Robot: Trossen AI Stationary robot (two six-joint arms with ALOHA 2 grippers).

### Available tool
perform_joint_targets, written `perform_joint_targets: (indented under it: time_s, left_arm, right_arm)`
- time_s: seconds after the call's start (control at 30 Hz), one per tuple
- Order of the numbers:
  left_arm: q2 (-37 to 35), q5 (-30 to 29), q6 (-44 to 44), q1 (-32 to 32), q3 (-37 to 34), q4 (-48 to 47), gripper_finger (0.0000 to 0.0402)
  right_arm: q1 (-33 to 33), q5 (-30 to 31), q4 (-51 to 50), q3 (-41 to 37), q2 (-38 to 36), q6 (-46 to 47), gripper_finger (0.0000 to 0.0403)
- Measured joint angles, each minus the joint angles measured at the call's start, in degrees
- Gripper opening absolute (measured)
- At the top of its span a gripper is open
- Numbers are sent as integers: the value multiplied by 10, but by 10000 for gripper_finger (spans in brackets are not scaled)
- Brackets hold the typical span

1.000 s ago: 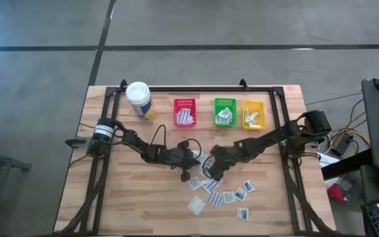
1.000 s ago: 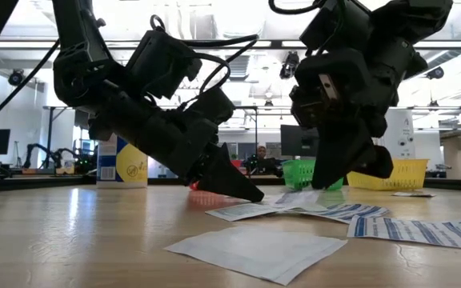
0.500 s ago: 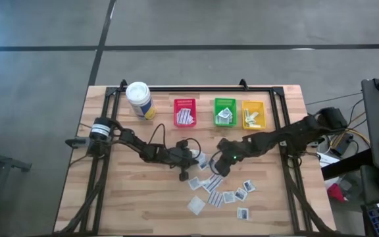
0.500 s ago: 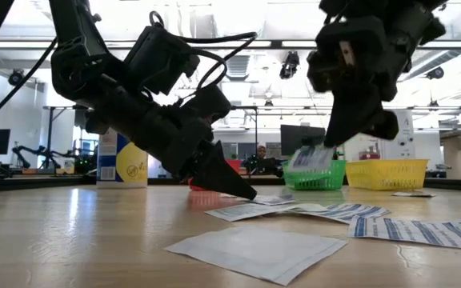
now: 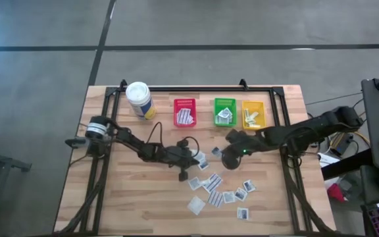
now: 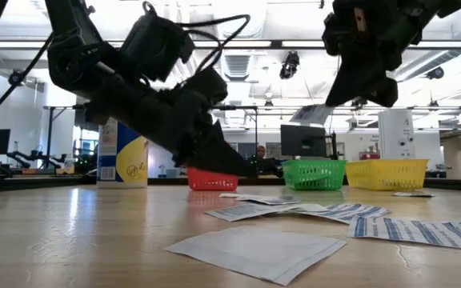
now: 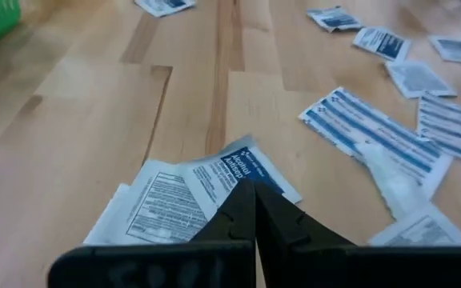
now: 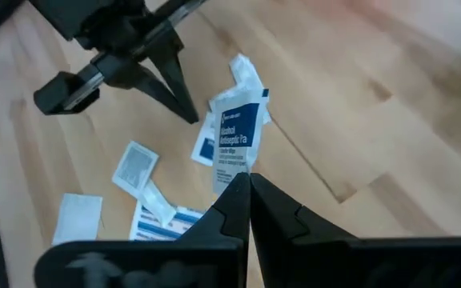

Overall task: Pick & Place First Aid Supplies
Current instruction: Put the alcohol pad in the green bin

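Wooden tabletop (image 5: 137,197), slatted, inside a black frame, with grey floor around it. Along the 12 o'clock edge stand a white canister (image 5: 139,99) with a yellow label, then a red bin (image 5: 185,112), a green bin (image 5: 225,111) and a yellow bin (image 5: 253,114), each with white packets inside. Left gripper (image 5: 197,158) sits low near table centre, fingers shut on nothing just above a packet with blue print (image 7: 242,166); the wrist view shows that packet free beneath the fingertips, lying over another printed packet (image 7: 160,210) on the wood. Right gripper (image 5: 229,158) is just toward 3 o'clock of the left one and raised well off the surface (the low view puts it high above the bins), fingers pressed together on one blue-and-white packet (image 8: 236,136) that hangs from the tips above the table. Loose first aid supplies (image 5: 224,193) are scattered from centre toward 5 o'clock: small white squares and blue-striped oblong packets, some overlapping, with one lone packet (image 5: 243,213) nearest the 6 o'clock edge. Low view shows a plain white packet (image 6: 254,250) closest to the camera.
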Motion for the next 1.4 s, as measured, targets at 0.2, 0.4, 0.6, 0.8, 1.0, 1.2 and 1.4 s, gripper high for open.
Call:
perform_joint_targets:
  time_s: [0.2,0.4,0.6,0.8,1.0,1.2,1.4]
  left_arm:
    - [-37,0,6,0,-22,5,0]
    - [-99,-1,28,0,-61,5,0]
    - [-197,0,29,0,-117,-14,0]
    - [-308,9,27,0,-185,-36,0]
    - [-384,9,4,0,-243,-38,0]
    - [-403,12,3,0,-252,-39,0]
    - [-397,17,11,0,-250,-43,0]
  right_arm:
    - [0,33,-7,0,-27,-24,8]
    - [-2,62,-9,0,-42,-55,8]
    - [-19,86,-1,0,-45,-88,8]
    - [-62,103,9,0,-46,-137,8]
    - [-122,103,14,0,-48,-172,8]
    - [-174,97,18,0,-56,-192,8]
    - [-212,76,24,0,-64,-203,8]
